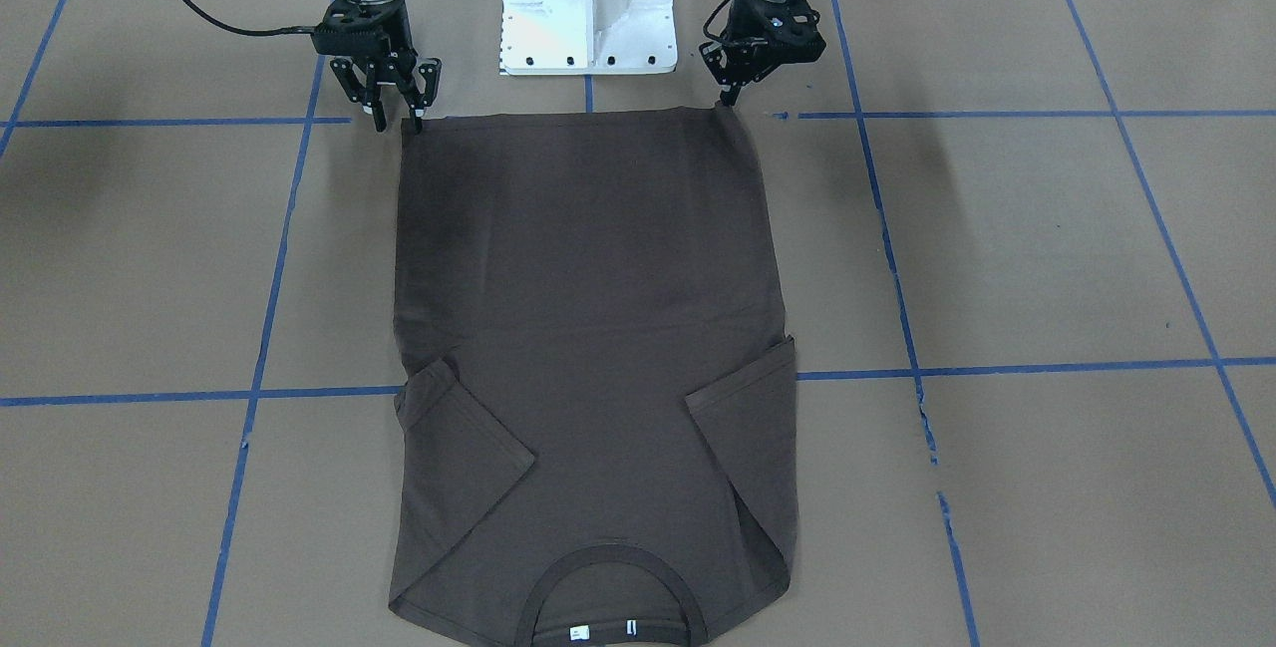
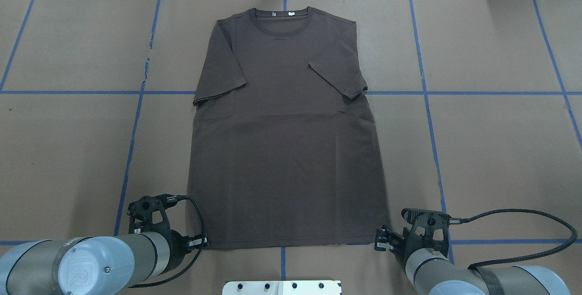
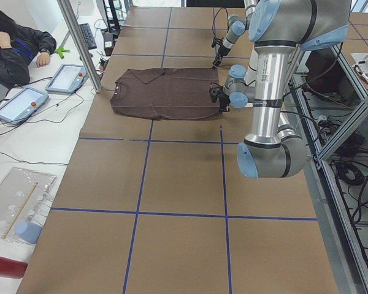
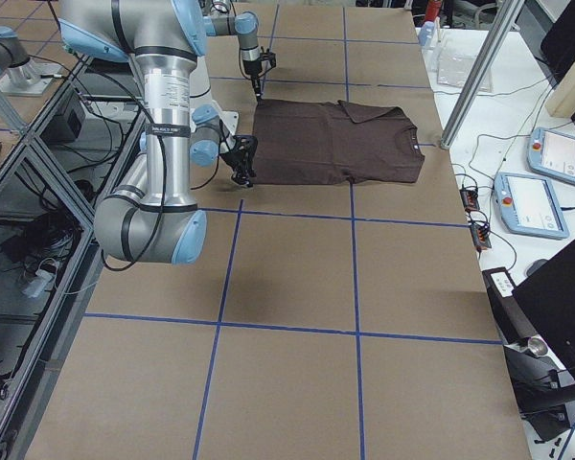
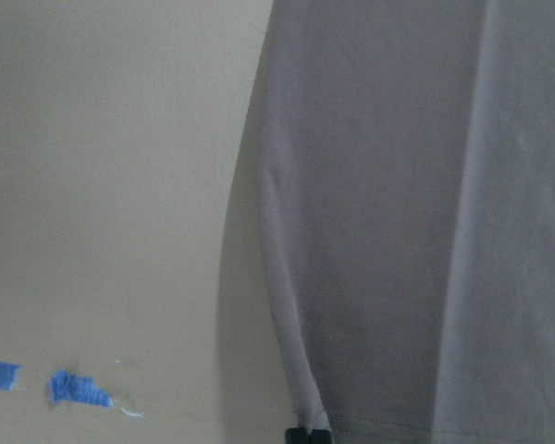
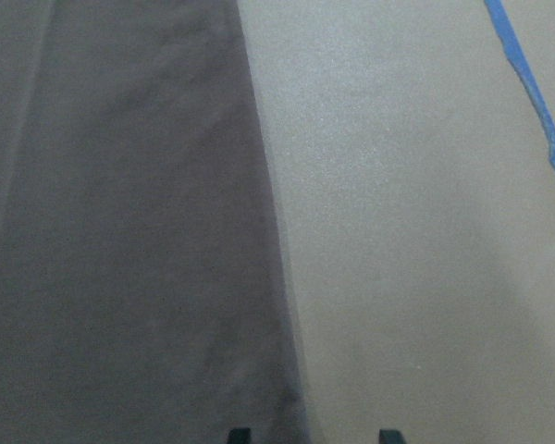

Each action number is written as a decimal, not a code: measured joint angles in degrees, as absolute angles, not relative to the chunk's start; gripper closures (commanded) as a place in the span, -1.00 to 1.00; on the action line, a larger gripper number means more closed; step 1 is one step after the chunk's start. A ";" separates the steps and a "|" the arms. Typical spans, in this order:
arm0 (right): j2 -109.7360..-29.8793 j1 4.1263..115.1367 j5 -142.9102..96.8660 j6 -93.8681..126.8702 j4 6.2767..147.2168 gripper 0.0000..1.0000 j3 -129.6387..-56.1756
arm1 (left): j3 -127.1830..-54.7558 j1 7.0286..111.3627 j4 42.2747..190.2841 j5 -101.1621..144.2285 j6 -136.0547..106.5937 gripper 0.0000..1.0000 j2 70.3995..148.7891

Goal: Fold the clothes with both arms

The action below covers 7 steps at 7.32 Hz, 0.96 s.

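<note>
Now | T-shirt (image 1: 588, 278) flat, hem toward pedestal (image 1: 588, 9) | left gripper (image 1: 729, 98), I think, pinched onto hem corner beside pedestal | right gripper (image 1: 397, 119) spread astride other corner, empty, for paired lift

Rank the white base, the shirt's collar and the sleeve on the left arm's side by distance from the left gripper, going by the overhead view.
1. White base: close beside the left gripper, at the table's near edge.
2. Sleeve: farther up the T-shirt's left side.
3. Collar: at the shirt's far end, farthest away.
</note>
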State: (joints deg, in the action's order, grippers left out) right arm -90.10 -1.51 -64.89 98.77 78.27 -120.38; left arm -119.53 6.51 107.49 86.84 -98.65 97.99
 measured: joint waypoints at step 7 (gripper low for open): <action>-89.46 -2.19 -64.61 99.22 78.31 1.00 -119.97 | -119.53 6.44 107.49 86.91 -98.61 1.00 97.96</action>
State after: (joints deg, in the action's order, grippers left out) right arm -89.46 -2.19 -64.61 99.22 78.31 -119.97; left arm -119.53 6.44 107.49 86.91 -98.61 97.96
